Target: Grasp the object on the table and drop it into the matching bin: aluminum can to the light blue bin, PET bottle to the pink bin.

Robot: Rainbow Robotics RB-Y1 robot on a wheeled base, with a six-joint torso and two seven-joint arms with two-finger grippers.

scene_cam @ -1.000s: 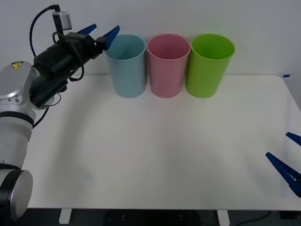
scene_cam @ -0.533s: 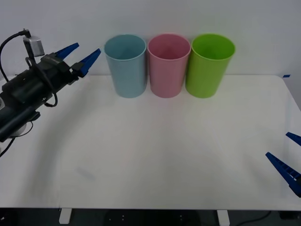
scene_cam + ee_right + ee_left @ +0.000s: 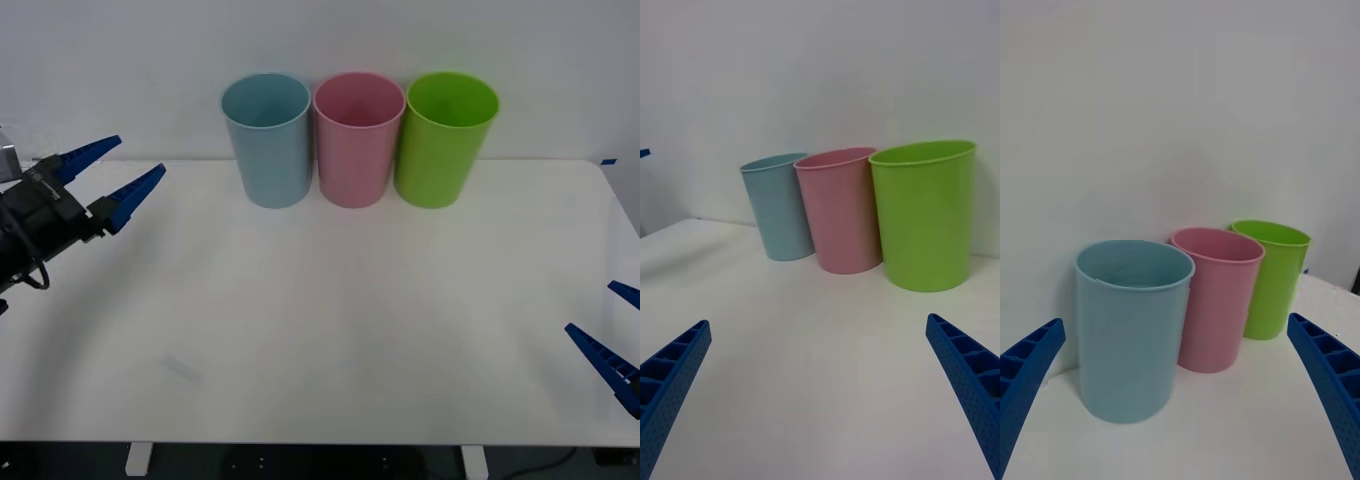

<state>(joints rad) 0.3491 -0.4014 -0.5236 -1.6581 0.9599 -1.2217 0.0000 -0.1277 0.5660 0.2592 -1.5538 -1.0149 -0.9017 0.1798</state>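
Bench: wide white top, bare across its middle; no can lies on it anywhere the front view reaches.
Light blue bin: leftmost of three bins in a row at the far edge, ahead and to the right of the left gripper, touching or nearly touching the pink bin.
Pink bin: middle of the row, farther right of the left gripper than the blue one.
Lime green bin: right end of the row, far ahead and to the left of the right gripper.
Left gripper: above the bench's left edge, fingers spread wide, nothing between them, pointing toward the blue bin.
Right gripper: well above the near right corner of the bench, fingers wide apart, empty, well away from the bins.
Aluminum can: not on the bench and in neither gripper; the bins' insides cannot be seen to the bottom, so its place cannot be told for certain.
Progress: judging by the bare bench and the empty left gripper near the blue bin, the can is probably already in that bin; what likely remains is parking the left arm.
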